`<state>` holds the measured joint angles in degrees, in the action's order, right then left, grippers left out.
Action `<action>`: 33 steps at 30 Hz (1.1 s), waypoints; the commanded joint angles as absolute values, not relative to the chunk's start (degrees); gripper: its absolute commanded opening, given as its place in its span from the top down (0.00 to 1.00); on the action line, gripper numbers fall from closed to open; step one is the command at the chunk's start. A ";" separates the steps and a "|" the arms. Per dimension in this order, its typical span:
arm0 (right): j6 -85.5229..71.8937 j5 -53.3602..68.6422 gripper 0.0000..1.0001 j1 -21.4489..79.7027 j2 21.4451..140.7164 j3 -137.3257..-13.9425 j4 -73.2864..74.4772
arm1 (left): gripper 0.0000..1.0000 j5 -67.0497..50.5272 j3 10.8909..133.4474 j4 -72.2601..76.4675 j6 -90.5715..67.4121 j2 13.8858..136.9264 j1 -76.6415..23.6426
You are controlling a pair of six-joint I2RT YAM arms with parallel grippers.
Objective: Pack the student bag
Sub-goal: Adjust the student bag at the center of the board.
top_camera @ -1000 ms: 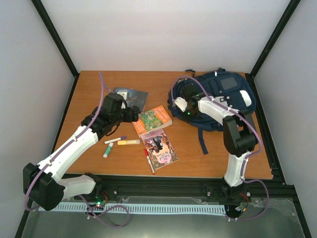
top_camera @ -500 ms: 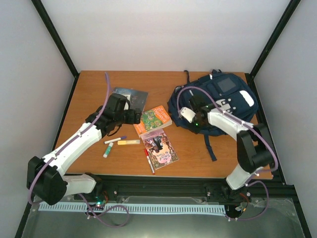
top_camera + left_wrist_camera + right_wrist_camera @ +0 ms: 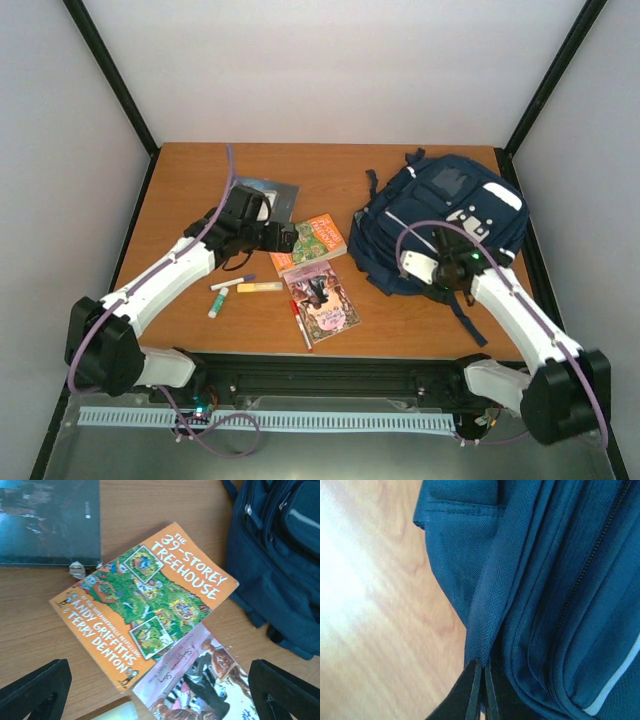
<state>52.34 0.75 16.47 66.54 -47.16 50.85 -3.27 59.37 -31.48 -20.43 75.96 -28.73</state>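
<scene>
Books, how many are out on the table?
3: a dark book farthest back, an orange book beside it, a pink book at the front. More could be inside the backpack.

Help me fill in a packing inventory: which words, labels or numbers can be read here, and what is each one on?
"THE 39-STOREY TREEHOUSE": cover of the orange book.
"ANDY GRIFFITHS & TERRY DENTON": same cover, along its other edge.
Cursive title on the pink book: too blurred to read.
Small pale print on the dark book: too small to read.
No readable text shows on the student bag.
</scene>
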 commanded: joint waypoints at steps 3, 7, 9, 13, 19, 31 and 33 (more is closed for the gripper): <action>68.05 2.11 0.97 9.98 52.59 -42.20 61.92 | 0.01 -8.99 65.38 -33.53 -21.98 78.47 -31.43; 71.49 1.48 0.63 7.48 43.99 -39.18 60.76 | 0.02 -7.33 69.03 -34.48 -23.41 81.93 -35.23; 70.45 5.56 0.49 5.67 41.72 -40.71 61.11 | 0.02 -7.15 70.97 -34.00 -24.51 84.24 -36.64; 61.83 12.03 0.42 2.38 46.69 -46.34 61.56 | 0.03 -8.56 74.64 -31.46 -26.54 90.03 -37.68; 47.89 17.13 0.33 -10.10 61.45 -51.79 53.70 | 0.13 -11.03 85.76 -32.81 -25.37 101.92 -38.63; 32.66 16.43 0.00 -32.63 84.61 -61.32 40.18 | 0.09 -13.05 101.15 -33.18 -26.69 119.86 -39.32; 32.38 17.02 0.01 -33.97 88.56 -63.25 39.80 | 0.09 -13.35 103.06 -32.78 -26.91 122.45 -39.65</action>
